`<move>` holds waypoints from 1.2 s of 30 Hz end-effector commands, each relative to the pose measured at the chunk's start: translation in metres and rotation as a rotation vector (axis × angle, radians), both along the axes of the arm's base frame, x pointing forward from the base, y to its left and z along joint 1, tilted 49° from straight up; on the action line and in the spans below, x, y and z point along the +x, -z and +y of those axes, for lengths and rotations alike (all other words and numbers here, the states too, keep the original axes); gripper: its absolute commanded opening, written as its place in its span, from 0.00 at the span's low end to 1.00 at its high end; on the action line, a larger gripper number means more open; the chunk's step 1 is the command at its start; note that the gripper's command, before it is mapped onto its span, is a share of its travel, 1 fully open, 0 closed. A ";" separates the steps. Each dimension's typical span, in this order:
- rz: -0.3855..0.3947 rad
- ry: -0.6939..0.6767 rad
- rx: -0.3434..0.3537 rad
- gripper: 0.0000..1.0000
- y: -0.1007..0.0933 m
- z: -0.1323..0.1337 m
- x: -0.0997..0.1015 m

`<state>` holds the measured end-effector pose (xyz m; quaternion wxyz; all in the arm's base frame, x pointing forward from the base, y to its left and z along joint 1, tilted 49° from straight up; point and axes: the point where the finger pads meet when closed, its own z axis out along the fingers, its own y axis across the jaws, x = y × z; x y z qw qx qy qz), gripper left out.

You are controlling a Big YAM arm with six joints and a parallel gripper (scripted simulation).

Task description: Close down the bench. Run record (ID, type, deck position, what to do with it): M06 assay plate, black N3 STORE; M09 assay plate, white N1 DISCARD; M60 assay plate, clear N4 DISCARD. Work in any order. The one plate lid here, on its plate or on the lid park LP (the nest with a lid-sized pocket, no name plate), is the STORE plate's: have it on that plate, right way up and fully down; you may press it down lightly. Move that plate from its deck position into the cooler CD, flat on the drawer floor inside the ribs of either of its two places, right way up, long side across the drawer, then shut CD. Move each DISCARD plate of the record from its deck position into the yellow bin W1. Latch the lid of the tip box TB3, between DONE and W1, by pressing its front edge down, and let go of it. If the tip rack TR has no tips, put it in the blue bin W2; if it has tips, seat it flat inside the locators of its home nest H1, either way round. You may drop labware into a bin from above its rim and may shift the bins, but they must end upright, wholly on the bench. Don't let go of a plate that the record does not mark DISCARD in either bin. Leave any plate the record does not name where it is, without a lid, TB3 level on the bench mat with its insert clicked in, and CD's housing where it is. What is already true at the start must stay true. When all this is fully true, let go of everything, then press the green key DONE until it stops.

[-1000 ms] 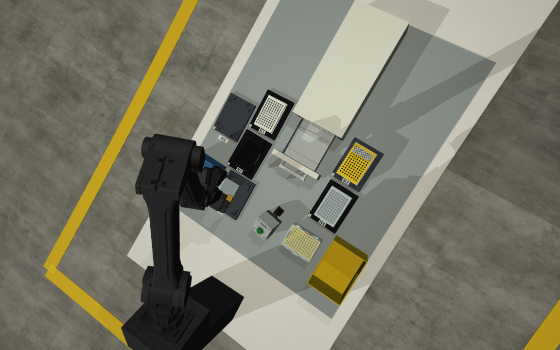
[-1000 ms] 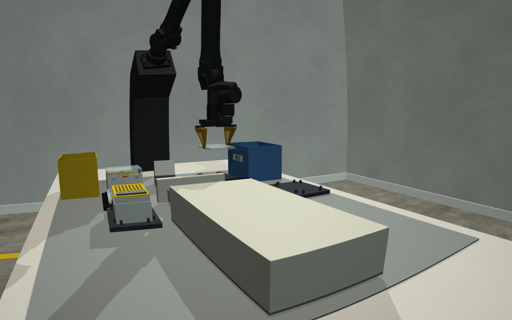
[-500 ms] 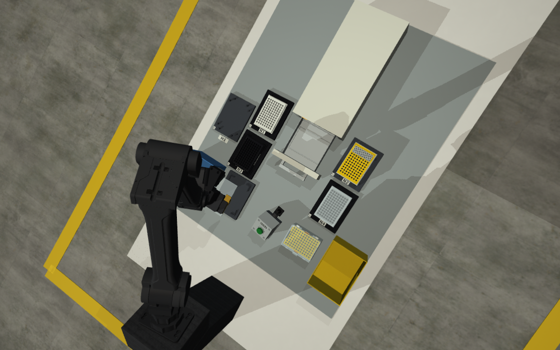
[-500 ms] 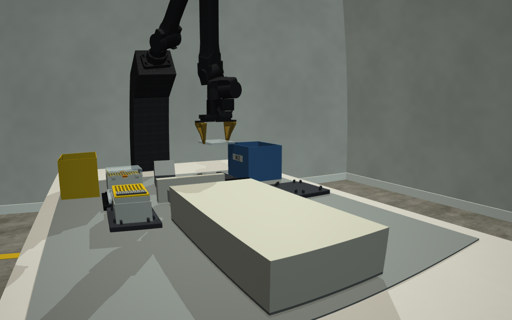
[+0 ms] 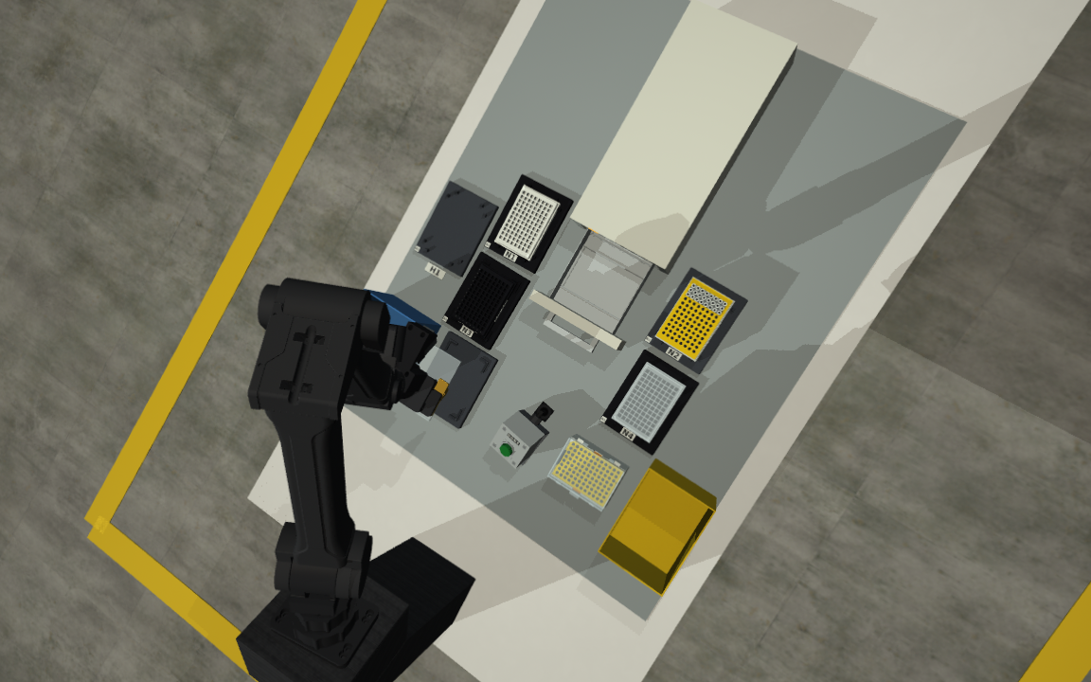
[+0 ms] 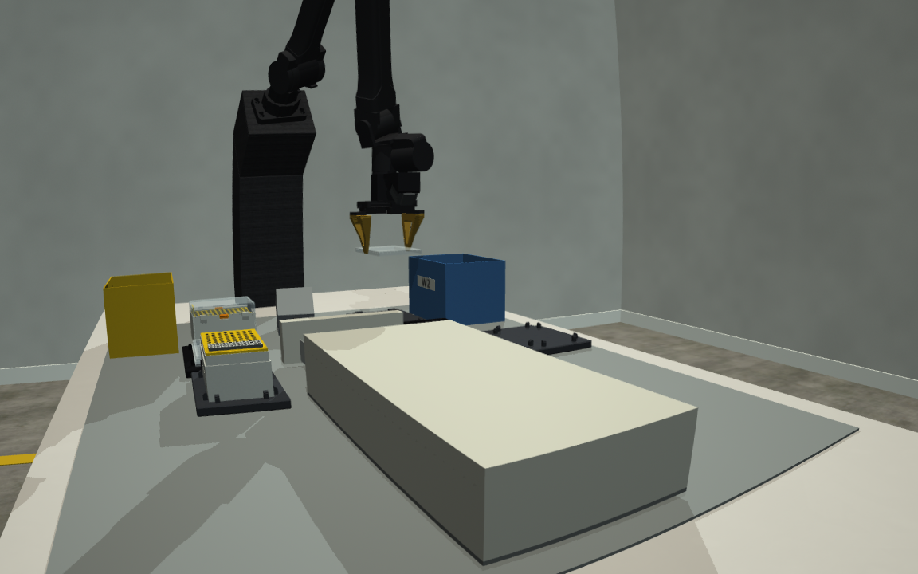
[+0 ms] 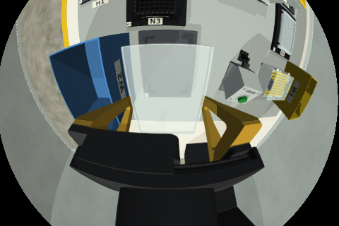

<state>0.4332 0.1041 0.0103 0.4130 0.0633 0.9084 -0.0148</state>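
My gripper [image 6: 386, 232] is shut on the clear plate lid [image 7: 166, 87] and holds it level, high above the lid park LP [image 5: 466, 378]; the lid also shows in the side view [image 6: 388, 249]. The black plate [image 5: 487, 298] sits uncovered in N3, just beyond LP. The white plate [image 5: 526, 222] is in N1 and the clear plate [image 5: 648, 402] in N4. The cooler CD [image 5: 685, 131] has its drawer [image 5: 592, 292] pulled open. The tip rack TR [image 5: 693, 315], yellow with some tips at one end, stands in N2. Tip box TB3 [image 5: 587, 471] lies between the green key DONE [image 5: 505, 448] and the yellow bin W1 [image 5: 658, 527].
The blue bin W2 [image 6: 457, 287] stands beside LP, partly under my arm. The home nest H1 [image 5: 456, 227] is bare. A small black block [image 5: 542, 412] sits behind the DONE box.
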 end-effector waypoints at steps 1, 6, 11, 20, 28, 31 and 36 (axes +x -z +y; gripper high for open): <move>0.002 0.000 0.001 0.00 0.000 0.000 -0.004; -0.017 0.037 0.037 0.00 -0.013 -0.002 0.007; -0.017 0.038 0.039 0.00 -0.019 -0.003 0.012; -0.011 0.023 0.021 0.00 -0.036 -0.003 0.027; -0.018 0.023 0.023 0.00 -0.051 -0.002 0.039; 0.008 0.023 0.014 0.00 -0.045 -0.003 0.042; -0.016 0.023 0.022 0.00 -0.067 -0.002 0.052</move>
